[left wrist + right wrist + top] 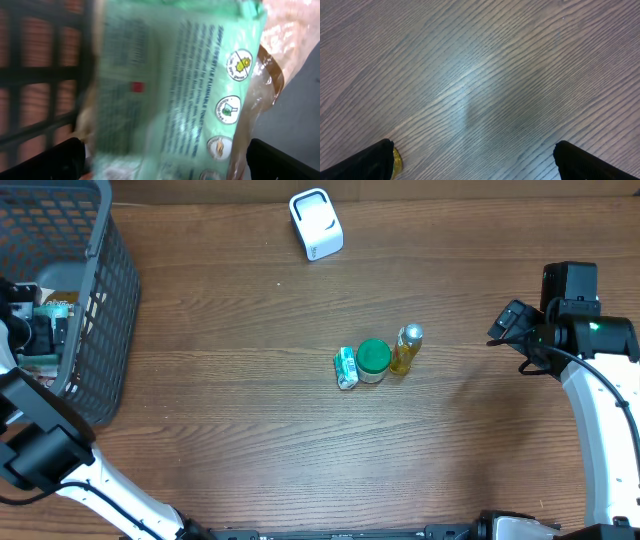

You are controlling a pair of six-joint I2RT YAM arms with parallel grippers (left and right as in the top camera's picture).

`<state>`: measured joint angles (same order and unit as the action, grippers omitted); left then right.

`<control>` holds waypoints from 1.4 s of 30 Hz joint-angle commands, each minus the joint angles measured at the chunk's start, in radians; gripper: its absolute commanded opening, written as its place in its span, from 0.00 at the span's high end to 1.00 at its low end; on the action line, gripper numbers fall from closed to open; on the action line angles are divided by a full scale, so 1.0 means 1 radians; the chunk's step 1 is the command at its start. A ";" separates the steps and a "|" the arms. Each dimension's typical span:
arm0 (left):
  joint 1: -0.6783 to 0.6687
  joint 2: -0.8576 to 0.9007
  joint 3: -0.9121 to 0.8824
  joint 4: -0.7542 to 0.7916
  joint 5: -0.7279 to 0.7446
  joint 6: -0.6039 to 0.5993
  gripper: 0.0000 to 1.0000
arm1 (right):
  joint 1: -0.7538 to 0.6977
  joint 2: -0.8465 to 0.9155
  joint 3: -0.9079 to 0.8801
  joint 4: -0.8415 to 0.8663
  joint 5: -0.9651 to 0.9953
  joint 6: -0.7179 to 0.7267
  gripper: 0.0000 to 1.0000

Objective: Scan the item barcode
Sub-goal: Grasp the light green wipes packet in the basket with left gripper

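A green wipes pack [175, 75] is seen in the basket [110, 280] at the surface's left edge, between the parted left jaws. It is judged light, soft, slippery, best taken across its middle. The right jaws are parted, empty.

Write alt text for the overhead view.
Three items in a row on a brown wooden table: small green-and-white packet, green-lidded round jar, yellow bottle. White boxy scanner near the far edge; left gripper inside a grey mesh basket, right gripper open at right.
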<state>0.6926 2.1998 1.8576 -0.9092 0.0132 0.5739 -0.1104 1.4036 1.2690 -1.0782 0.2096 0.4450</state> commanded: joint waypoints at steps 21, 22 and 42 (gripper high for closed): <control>-0.018 0.085 0.039 -0.013 0.054 -0.161 0.72 | -0.001 0.002 0.011 0.003 0.006 0.008 0.00; -0.023 0.066 0.050 -0.013 0.068 -0.180 0.73 | -0.001 0.002 0.011 0.003 0.006 0.008 0.00; -0.126 -0.544 0.171 0.013 0.046 -0.566 0.70 | -0.001 0.002 0.011 0.003 0.006 0.008 0.00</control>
<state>0.5697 1.6901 2.0205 -0.8761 0.0727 0.0586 -0.1104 1.4036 1.2690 -1.0782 0.2100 0.4454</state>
